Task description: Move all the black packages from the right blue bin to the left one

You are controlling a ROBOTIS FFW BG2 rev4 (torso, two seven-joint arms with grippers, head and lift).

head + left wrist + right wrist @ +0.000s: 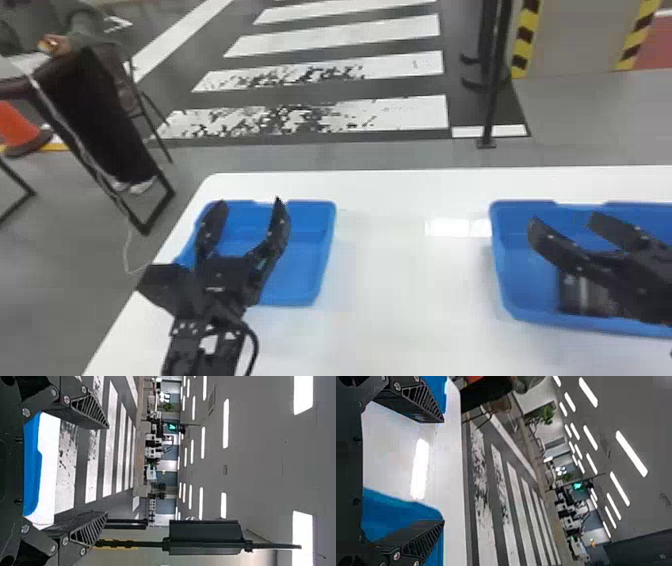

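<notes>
At lower left, the left gripper (250,201) is wide open and empty over the left bin (305,270). At lower right, the right gripper (564,219), open and empty, partly hides black packages (580,296) in the cut-off right bin (512,280).

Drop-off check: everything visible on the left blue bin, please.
The left blue bin looks like plastic: open-topped, upright, with rounded corners, sloping walls and a shallow dip in its far rim. It rests on the white table, near its left edge. The left gripper, fingers apart, hides part of it; contact between them can't be judged.
</notes>
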